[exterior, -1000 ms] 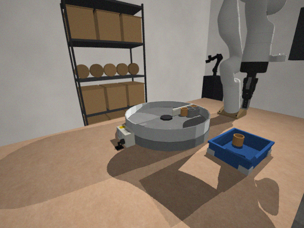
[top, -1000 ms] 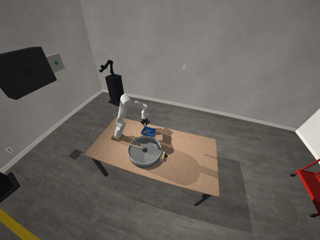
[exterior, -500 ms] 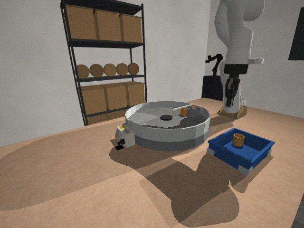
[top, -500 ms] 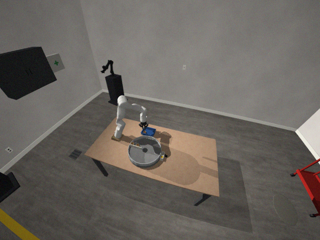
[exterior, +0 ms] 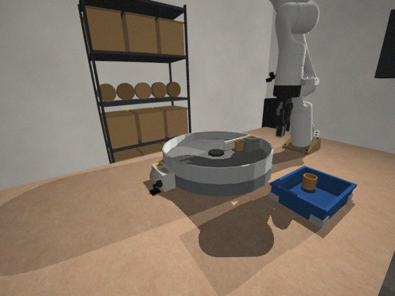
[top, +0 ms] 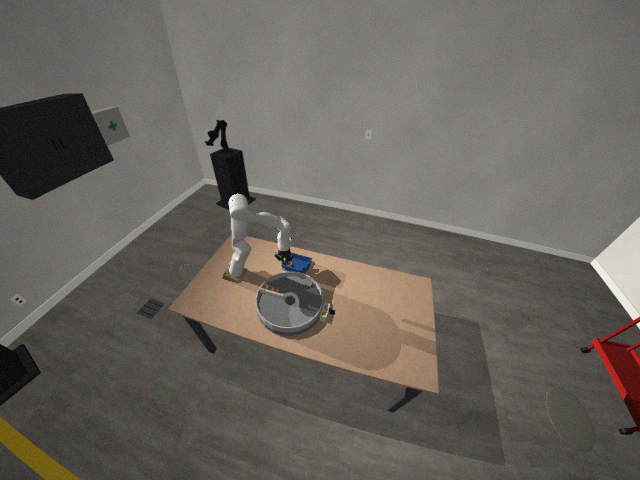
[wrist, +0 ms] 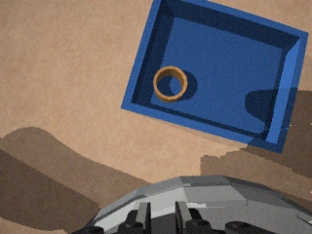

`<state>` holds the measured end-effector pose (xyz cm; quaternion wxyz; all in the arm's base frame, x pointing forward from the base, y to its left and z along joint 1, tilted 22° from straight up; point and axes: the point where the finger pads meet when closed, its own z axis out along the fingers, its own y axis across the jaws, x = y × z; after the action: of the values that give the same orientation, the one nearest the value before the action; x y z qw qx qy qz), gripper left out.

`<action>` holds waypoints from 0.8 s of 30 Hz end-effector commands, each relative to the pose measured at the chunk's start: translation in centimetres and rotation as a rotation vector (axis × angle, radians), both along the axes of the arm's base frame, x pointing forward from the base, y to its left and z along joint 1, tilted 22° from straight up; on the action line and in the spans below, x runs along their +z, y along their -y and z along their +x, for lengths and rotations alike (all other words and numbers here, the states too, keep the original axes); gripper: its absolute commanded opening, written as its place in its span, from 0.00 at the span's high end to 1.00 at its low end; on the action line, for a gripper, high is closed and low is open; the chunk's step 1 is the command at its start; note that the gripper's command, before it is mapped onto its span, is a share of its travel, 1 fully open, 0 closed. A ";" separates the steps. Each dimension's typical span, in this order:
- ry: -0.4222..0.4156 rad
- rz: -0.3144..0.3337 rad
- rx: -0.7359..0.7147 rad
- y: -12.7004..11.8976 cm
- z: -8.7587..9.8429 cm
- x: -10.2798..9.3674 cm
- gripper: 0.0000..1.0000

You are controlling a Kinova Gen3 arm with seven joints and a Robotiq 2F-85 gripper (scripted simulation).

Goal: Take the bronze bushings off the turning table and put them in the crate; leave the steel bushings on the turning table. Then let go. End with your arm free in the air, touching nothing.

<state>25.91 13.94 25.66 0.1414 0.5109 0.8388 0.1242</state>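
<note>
1. Claw (top: 284, 260) (exterior: 283, 132) (wrist: 163, 215), one: narrowly parted, holding nothing, in the air.
2. Bronze bushing (top: 289, 264) (exterior: 309, 184) (wrist: 155, 84), one: inside the blue crate (top: 310, 262) (exterior: 296, 201) (wrist: 210, 131).
3. Bronze bushings (top: 275, 290) (exterior: 239, 145), two visible: stood on the turning table (top: 289, 329) (exterior: 216, 175) (wrist: 205, 195), near grey steel bushings (exterior: 252, 145).

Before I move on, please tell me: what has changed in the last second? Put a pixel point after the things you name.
The gripper (top: 283, 256) (exterior: 283, 132) (wrist: 163, 215) moved sideways toward the turning table (top: 289, 329) (exterior: 216, 175) (wrist: 210, 181). No ring was visibly taken or let go; the fingers are apart, empty. The blue crate (top: 300, 264) (exterior: 296, 200) (wrist: 205, 131), its bronze ring (top: 289, 264) (exterior: 309, 184) (wrist: 156, 84) and the rings on the turning table stayed.
</note>
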 end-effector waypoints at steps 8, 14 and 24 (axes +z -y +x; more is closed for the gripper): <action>0.002 0.022 -0.007 0.2 0.0 0.3 0.82; 0.002 0.021 -0.006 5.6 1.6 0.0 0.82; 0.002 0.021 -0.006 5.6 1.6 0.0 0.82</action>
<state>27.52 8.29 25.57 0.1375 0.5145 0.8361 0.1314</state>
